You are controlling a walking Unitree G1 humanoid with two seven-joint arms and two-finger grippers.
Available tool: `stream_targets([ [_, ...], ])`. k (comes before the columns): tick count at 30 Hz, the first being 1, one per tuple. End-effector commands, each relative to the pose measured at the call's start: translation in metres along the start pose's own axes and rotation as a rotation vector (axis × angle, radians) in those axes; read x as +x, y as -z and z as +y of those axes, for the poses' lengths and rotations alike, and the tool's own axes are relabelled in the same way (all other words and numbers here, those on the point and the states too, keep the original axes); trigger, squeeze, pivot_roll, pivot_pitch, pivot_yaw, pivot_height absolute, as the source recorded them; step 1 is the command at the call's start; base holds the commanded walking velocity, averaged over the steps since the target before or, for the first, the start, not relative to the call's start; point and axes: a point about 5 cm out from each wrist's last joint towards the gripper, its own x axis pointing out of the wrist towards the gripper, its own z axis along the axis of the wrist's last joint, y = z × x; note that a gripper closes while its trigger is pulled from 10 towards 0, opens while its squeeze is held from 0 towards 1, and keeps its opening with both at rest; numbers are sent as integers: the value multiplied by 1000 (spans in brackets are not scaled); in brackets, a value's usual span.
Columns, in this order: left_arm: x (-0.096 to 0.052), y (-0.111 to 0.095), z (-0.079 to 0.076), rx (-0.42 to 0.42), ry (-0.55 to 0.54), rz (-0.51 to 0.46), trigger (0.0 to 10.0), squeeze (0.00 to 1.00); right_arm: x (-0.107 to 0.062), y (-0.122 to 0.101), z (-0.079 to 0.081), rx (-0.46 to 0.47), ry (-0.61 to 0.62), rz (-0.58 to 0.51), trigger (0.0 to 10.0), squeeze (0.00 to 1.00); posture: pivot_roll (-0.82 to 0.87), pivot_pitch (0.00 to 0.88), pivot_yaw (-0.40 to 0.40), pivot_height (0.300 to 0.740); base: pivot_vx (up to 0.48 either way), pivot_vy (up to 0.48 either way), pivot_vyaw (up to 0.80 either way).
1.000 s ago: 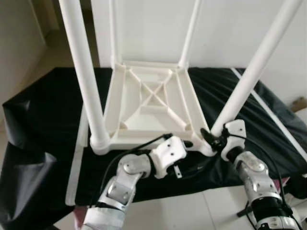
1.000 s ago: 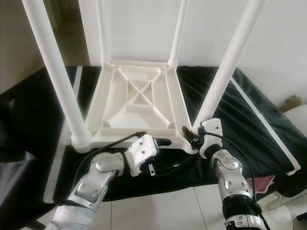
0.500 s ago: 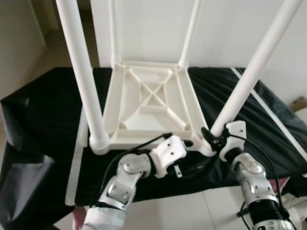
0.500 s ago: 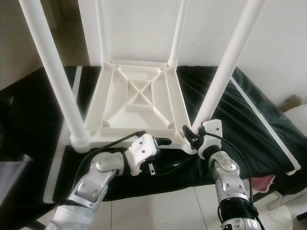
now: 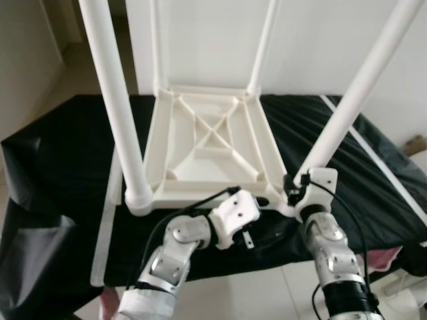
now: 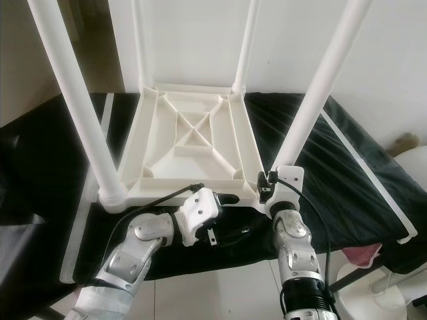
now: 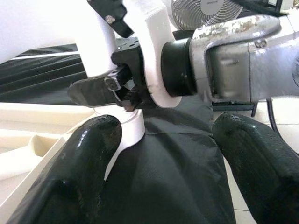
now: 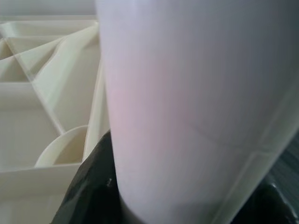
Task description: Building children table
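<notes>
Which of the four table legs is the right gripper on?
The near-right leg, at its base by the tabletop corner. The right gripper clasps it; the other three legs stand untouched.

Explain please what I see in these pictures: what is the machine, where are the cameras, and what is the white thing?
This is a humanoid robot with two silver arms, each ending in two black fingers. Two pictures come from cameras in its head, looking down; two come from cameras on its wrists.

The white thing is a small plastic table lying upside down on a black sheet, with its four legs pointing up.

The right gripper is at the bottom of the near right leg, where it joins the table's corner. The right wrist view shows this leg very close, with a black finger beside it, so it seems to grip the leg.

The left gripper is low at the table's near edge, fingers apart, holding nothing.
</notes>
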Motion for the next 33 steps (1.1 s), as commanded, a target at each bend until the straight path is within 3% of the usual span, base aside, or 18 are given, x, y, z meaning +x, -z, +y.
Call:
stream_targets([
  [1, 2, 0, 6, 1, -159, -2, 10000, 0, -5, 14, -1, 6, 44, 68, 10000, 0, 63, 0, -76, 740, 0, 0, 0],
  [2, 2, 0, 6, 1, -159, -2, 10000, 0, -5, 14, -1, 6, 44, 68, 10000, 0, 63, 0, -76, 740, 0, 0, 0],
  [5, 1, 0, 7, -1, -172, -1, 10000, 0, -8, 14, 24, 102, 111, 71, 10000, 0, 72, 0, -80, 740, 0, 0, 0],
  [7, 1, 0, 7, -2, -174, -1, 10000, 0, -8, 12, 28, 109, 105, 71, 10000, 0, 72, 0, -80, 740, 0, 0, 0],
  [9, 2, 0, 5, -2, -168, -3, 10000, 0, -6, 7, 25, 64, 84, 64, 10000, 0, 72, 0, -84, 740, 0, 0, 0],
  [17, 1, 1, 7, 1, -166, -2, 10000, 0, -7, 8, 22, 55, 105, 75, 10000, 0, 74, 0, -84, 740, 0, 0, 0],
  [18, 0, 1, 8, 2, -169, -2, 10000, 0, -8, 8, 24, 56, 102, 73, 10000, 329, 74, 0, -84, 740, 0, 0, 0],
  [22, 0, 1, 8, 2, -173, -1, 10000, 0, -10, 7, 27, 59, 100, 70, 10000, 329, 74, 0, -84, 740, 0, 0, 0],
  [23, 0, 2, 8, 2, -171, -1, 10000, 0, -11, 6, 25, 63, 97, 64, 10000, 1000, 72, 0, -82, 740, 0, 0, 0],
  [32, -1, 0, 8, 5, -171, -3, 10000, 0, -13, 0, 8, 38, 28, 35, 10000, 1000, 75, 0, -86, 740, 0, 0, 0],
  [33, -2, 0, 8, 5, -174, -2, 10000, 0, -13, -1, 3, 27, 15, 29, 10000, 639, 77, 0, -87, 740, 0, 0, 0],
])
